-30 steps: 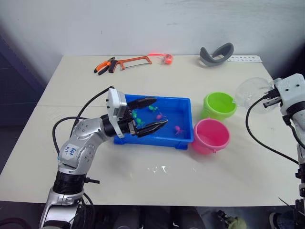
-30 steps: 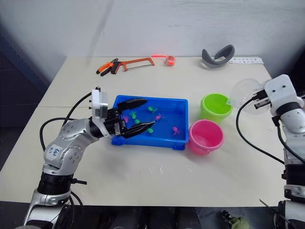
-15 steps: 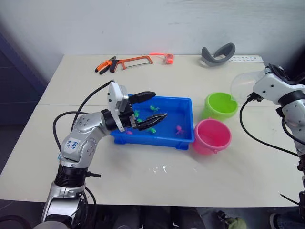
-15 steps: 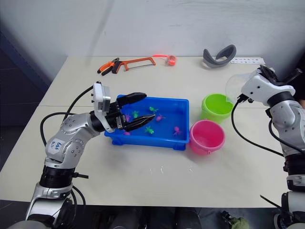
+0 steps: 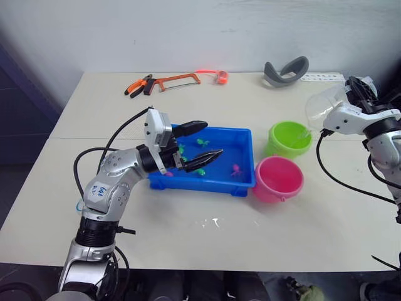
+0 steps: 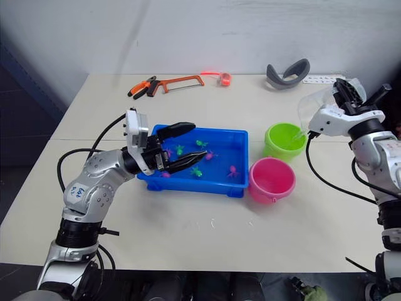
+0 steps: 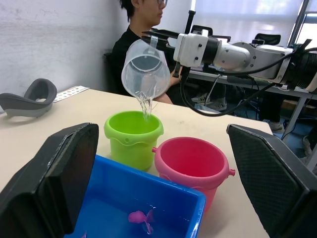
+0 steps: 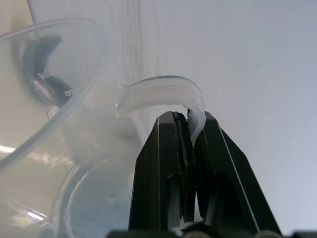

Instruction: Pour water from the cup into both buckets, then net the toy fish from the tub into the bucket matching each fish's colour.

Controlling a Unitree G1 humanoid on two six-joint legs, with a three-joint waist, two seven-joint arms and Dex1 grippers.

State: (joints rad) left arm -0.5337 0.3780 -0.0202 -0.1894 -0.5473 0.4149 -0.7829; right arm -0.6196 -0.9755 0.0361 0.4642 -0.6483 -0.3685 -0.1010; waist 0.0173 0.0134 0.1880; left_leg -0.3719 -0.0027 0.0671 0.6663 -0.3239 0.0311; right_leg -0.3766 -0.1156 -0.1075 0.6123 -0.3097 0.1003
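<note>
My right gripper [image 8: 188, 116] is shut on the handle of the clear cup [image 5: 326, 105]. The cup is tipped over the lime green bucket [image 5: 290, 138], and a thin stream of water falls from its lip into that bucket [image 7: 132, 136]. The pink bucket [image 5: 279, 177] stands just in front of the green one, touching the blue tub [image 5: 245, 134]. Small green and pink toy fish [image 5: 235, 169] lie in the tub. My left gripper [image 5: 213, 138] hovers open over the tub's left half, holding nothing.
An orange hacksaw [image 5: 178, 80] and pliers [image 5: 138, 86] lie at the table's far edge, with a small red-orange roll [image 5: 220, 76] and a grey curved piece [image 5: 285, 70]. A person [image 7: 143, 27] sits beyond the table's right side.
My right arm has tipped the cup further over the green bucket, and water now runs out. The left gripper has stayed open over the tub, shifting only slightly.
</note>
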